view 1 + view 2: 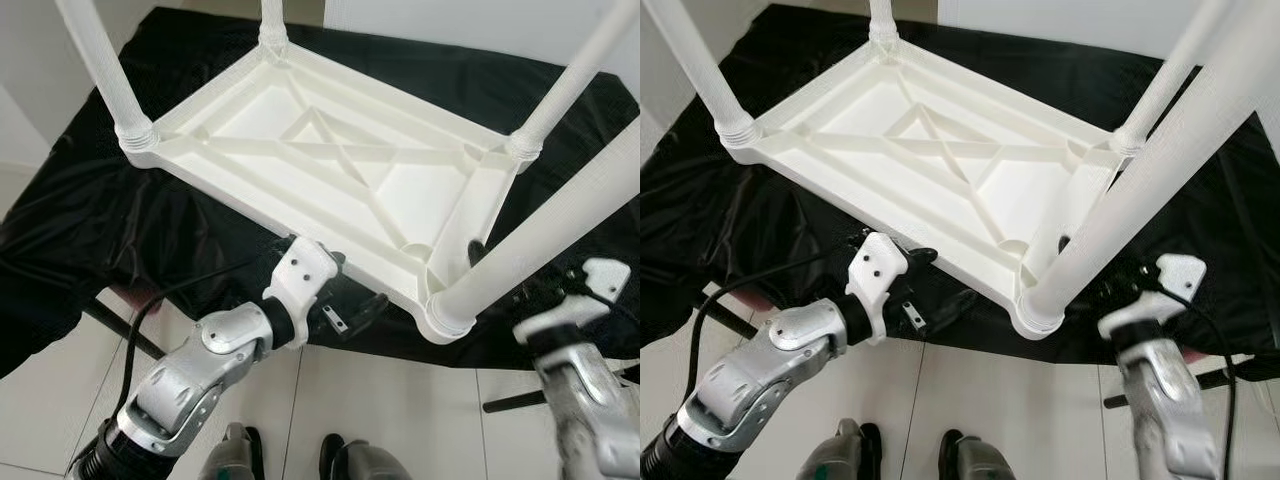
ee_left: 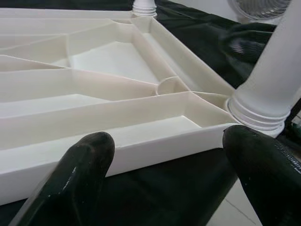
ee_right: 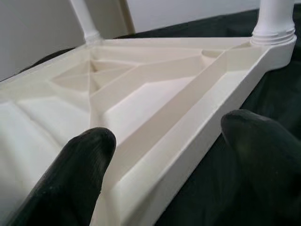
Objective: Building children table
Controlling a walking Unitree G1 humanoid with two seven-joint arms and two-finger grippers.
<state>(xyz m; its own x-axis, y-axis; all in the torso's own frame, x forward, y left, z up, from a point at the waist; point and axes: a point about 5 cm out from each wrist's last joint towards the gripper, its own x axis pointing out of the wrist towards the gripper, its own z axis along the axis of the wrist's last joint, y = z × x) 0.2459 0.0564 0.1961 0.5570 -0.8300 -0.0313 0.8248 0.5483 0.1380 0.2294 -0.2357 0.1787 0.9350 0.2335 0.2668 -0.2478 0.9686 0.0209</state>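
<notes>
White plastic — the children's table (image 1: 330, 160) is seen upside down on a worktop (image 1: 80, 210) draped in black cloth, all four legs (image 1: 540, 245) standing up from its corners. The left end effector (image 1: 345, 310) is held at the near long edge with fingers spread and nothing grasped; the right end effector (image 1: 1110, 270) is placed by the near right corner, likewise released, its fingers straddling the rim in the right wrist view. The assembly is judged nearly complete, with turning over likely to follow. A slip is the risk — smooth rim, slick cloth, and the near corner overhanging the worktop's edge.
</notes>
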